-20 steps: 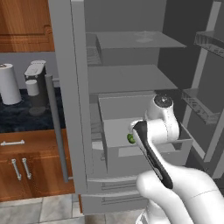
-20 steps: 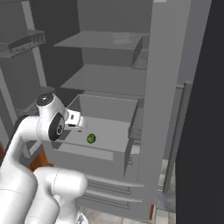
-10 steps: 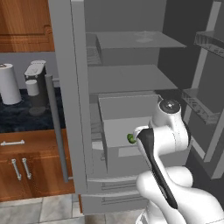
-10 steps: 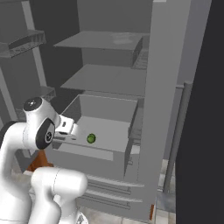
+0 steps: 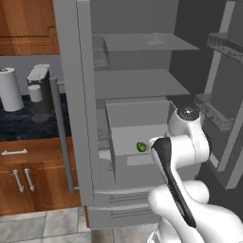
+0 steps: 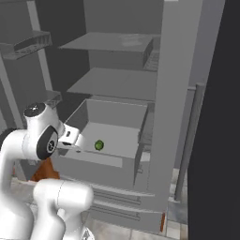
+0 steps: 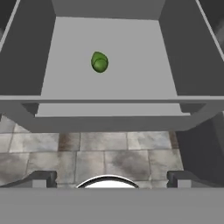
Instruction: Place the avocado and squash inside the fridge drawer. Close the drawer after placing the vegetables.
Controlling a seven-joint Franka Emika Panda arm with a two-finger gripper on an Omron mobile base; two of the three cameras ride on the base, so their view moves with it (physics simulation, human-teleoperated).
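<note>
The fridge drawer (image 5: 135,167) is pulled out with its top open, and the avocado (image 5: 141,147) lies alone on its floor. From the right base view the avocado (image 6: 99,145) sits near the middle of the drawer (image 6: 93,166). My gripper (image 6: 70,138) is at the middle of the drawer's front, outside and above its front wall. In the hand view the gripper (image 7: 111,178) is open and holds nothing, with its fingertips (image 7: 43,178) spread wide. It looks over the drawer's front rim (image 7: 109,105) at the avocado (image 7: 99,61). The squash is out of view.
Flat grey shelves (image 5: 137,83) run above the drawer, and flat-fronted lower drawers (image 5: 123,209) sit beneath it. Both fridge doors stand open: one has a long handle (image 5: 60,137), the other carries racks (image 5: 223,45). A counter with a paper towel roll (image 5: 10,89) lies left.
My hand has drawn back from over the drawer toward the base and dropped a little. The avocado has stayed where it lies. The gripper is still open.
</note>
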